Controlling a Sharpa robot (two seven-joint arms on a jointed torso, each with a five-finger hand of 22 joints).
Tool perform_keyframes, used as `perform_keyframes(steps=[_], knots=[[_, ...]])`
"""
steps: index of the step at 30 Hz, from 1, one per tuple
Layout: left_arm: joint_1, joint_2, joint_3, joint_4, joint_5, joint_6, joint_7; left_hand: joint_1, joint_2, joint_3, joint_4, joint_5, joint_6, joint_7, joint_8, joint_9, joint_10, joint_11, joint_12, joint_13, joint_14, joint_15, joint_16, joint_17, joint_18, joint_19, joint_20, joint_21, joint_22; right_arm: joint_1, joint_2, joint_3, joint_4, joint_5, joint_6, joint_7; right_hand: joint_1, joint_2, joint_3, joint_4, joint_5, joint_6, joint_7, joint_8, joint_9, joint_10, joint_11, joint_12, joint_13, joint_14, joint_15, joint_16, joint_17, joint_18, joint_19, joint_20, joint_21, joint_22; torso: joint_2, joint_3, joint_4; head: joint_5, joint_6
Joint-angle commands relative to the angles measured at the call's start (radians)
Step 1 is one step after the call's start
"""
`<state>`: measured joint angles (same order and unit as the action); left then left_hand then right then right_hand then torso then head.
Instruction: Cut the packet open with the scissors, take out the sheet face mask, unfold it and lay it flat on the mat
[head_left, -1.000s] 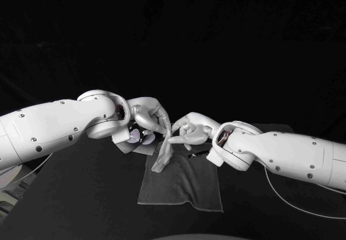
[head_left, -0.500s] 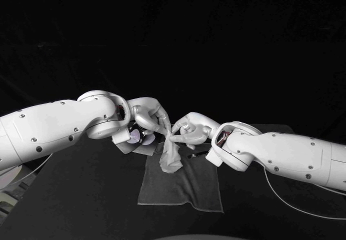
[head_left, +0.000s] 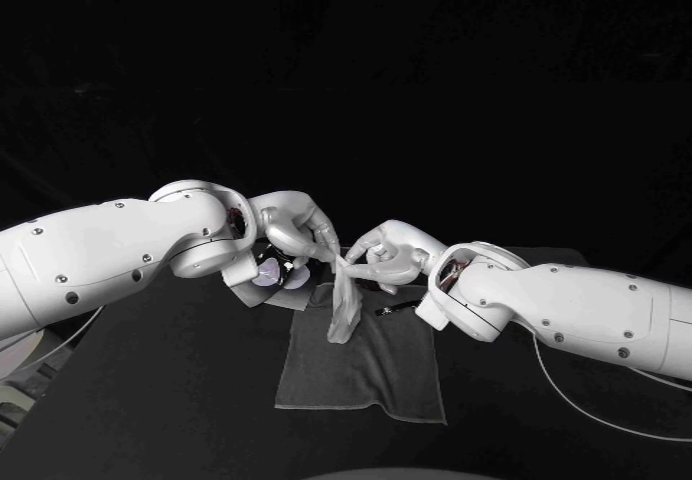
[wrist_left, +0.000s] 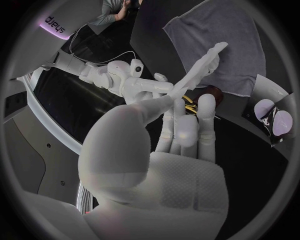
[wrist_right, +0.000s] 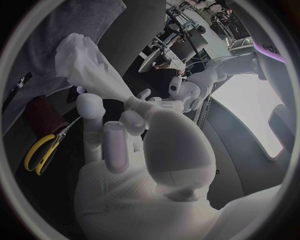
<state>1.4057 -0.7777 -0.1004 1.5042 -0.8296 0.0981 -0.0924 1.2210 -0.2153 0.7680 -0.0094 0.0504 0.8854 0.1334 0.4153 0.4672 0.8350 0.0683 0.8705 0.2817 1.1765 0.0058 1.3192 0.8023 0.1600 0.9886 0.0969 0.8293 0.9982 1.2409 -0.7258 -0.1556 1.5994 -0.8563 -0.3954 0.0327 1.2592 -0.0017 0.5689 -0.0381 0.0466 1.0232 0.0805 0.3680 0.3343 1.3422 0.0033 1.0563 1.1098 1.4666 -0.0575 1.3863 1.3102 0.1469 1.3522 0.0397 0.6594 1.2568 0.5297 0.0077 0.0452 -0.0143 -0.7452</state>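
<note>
Since a second ago the face mask (head_left: 342, 312) has swung in and drawn together. Then it hung slanting out towards my left side and a little wider. Now it hangs nearly straight down as a narrow, crumpled white strip. My two hands have stayed close together above the mat, sitting at about the same height as before.

My left hand (head_left: 296, 232) pinches the top end of the mask between thumb and fingertips. My right hand (head_left: 384, 256) has its fingers closed on the same end from the other side, so the two hands meet there almost touching. The mask's lower end dangles just over the far part of the mat (head_left: 368, 375), and I cannot tell whether it touches the cloth.

The packet (head_left: 274, 275) lies under my left wrist, by the mat's far left corner. It is white with purple patches, and its print is too small for me to read. A strip of lit purple letters runs along my right arm (wrist_left: 62, 20), but it is turned so that I cannot read it with any certainty.

The mat is a grey cloth lying flat, with a slightly ragged near edge. It rests on the black table (head_left: 173, 400), and the room beyond the table is dark. The scissors (wrist_right: 40, 150), with yellow handles, lie on the table under my right hand, close to the mat's edge.
</note>
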Motion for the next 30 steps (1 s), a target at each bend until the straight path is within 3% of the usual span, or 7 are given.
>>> perform_keyframes(steps=[1,6,8,9,12,22,30], knots=[[0.003,-0.005,0.001,-0.004,0.029,-0.08,0.029,-0.016,-0.042,-0.07,0.029,0.001,-0.066,0.027,-0.049,-0.029,-0.06,0.034,-0.045,-0.026,-0.152,0.031,-0.105,-0.197,0.015,-0.042,0.027,-0.067,-0.043,0.001,-0.007,0.001,0.008,0.009,0.01,-0.004,-0.009,0.0,0.007,0.002,0.002,-0.002,-0.005,0.064,0.05,0.015,-0.007,0.005,0.001,0.062,-0.01,0.006,0.085,-0.007,0.005,0.002,0.002,-0.001,0.0,0.0003,-0.0008,-0.002,0.004],[0.002,-0.01,-0.006,-0.016,0.042,-0.09,0.039,0.047,-0.037,-0.306,0.099,0.0,-0.154,0.053,-0.101,-0.076,-0.127,0.066,-0.106,-0.085,-0.239,0.066,-0.178,-0.255,0.023,-0.056,0.071,-0.195,-0.145,0.009,-0.02,0.004,0.016,0.011,0.036,0.003,-0.009,0.0,0.008,0.002,0.002,-0.002,-0.005,0.064,0.05,0.015,-0.007,0.004,0.001,0.062,-0.01,0.006,0.085,-0.007,0.005,0.002,0.002,-0.001,0.0,-0.0005,-0.0002,-0.003,0.005],[-0.001,-0.013,-0.01,-0.021,0.047,-0.086,0.043,0.094,-0.013,-0.436,0.13,-0.001,-0.174,0.049,-0.094,-0.089,-0.135,0.07,-0.115,-0.101,-0.25,0.073,-0.186,-0.27,0.025,-0.046,0.074,-0.225,-0.173,0.014,-0.027,0.005,0.018,0.011,0.045,0.006,-0.009,0.0,0.009,0.002,0.002,-0.002,-0.005,0.064,0.05,0.015,-0.007,0.004,0.0,0.062,-0.01,0.007,0.085,-0.007,0.005,0.002,0.003,0.0,0.001,-0.001,-0.0003,-0.004,0.007],[-0.002,-0.014,-0.012,-0.023,0.048,-0.084,0.045,0.14,0.023,-0.52,0.16,-0.004,-0.181,0.054,-0.082,-0.097,-0.136,0.078,-0.117,-0.112,-0.253,0.073,-0.188,-0.28,0.029,-0.036,0.074,-0.243,-0.191,0.016,-0.03,0.005,0.019,0.011,0.049,0.008,-0.009,0.0,0.009,0.002,0.002,-0.002,-0.005,0.064,0.05,0.015,-0.007,0.004,0.0,0.062,-0.01,0.007,0.085,-0.007,0.005,0.002,0.003,0.0,0.001,-0.0012,-0.0001,-0.004,0.007],[-0.014,-0.021,-0.015,-0.03,0.054,-0.084,0.052,0.209,0.033,-0.612,0.208,-0.001,-0.185,0.052,-0.059,-0.113,-0.141,0.075,-0.12,-0.13,-0.255,0.074,-0.186,-0.294,0.024,-0.021,0.078,-0.262,-0.212,0.023,-0.038,0.007,0.023,0.012,0.06,0.015,-0.009,0.0,0.009,0.001,0.002,-0.003,-0.005,0.064,0.051,0.014,-0.007,0.003,0.0,0.062,-0.01,0.006,0.085,-0.007,0.005,0.002,0.003,0.0,0.001,-0.001,0.0006,-0.004,0.007],[-0.107,-0.028,-0.02,-0.09,0.131,-0.148,0.168,0.367,0.084,-0.558,0.214,0.0,-0.109,0.015,-0.021,-0.14,-0.136,0.077,-0.139,-0.165,-0.268,0.071,-0.19,-0.316,0.023,-0.014,0.072,-0.266,-0.219,0.046,-0.065,0.015,0.038,0.049,0.138,0.074,-0.01,0.0,0.014,-0.001,0.002,-0.005,-0.005,0.066,0.052,0.013,-0.007,0.0,-0.003,0.062,-0.009,0.007,0.086,-0.007,0.004,0.002,0.003,0.0,0.0,-0.0014,0.002,-0.008,0.01],[-0.165,0.017,-0.024,-0.163,0.18,-0.222,0.298,0.393,0.06,-0.363,0.19,-0.003,-0.001,0.007,-0.07,-0.209,-0.046,0.073,-0.245,-0.22,-0.269,0.064,-0.208,-0.349,0.019,-0.073,0.058,-0.163,-0.112,0.065,-0.085,0.021,0.04,0.095,0.212,0.13,-0.01,-0.001,0.016,-0.002,0.002,-0.006,-0.005,0.066,0.052,0.012,-0.006,-0.002,-0.004,0.062,-0.009,0.009,0.088,-0.008,0.005,0.002,0.006,0.002,0.0,-0.0013,0.0012,-0.003,0.014]])
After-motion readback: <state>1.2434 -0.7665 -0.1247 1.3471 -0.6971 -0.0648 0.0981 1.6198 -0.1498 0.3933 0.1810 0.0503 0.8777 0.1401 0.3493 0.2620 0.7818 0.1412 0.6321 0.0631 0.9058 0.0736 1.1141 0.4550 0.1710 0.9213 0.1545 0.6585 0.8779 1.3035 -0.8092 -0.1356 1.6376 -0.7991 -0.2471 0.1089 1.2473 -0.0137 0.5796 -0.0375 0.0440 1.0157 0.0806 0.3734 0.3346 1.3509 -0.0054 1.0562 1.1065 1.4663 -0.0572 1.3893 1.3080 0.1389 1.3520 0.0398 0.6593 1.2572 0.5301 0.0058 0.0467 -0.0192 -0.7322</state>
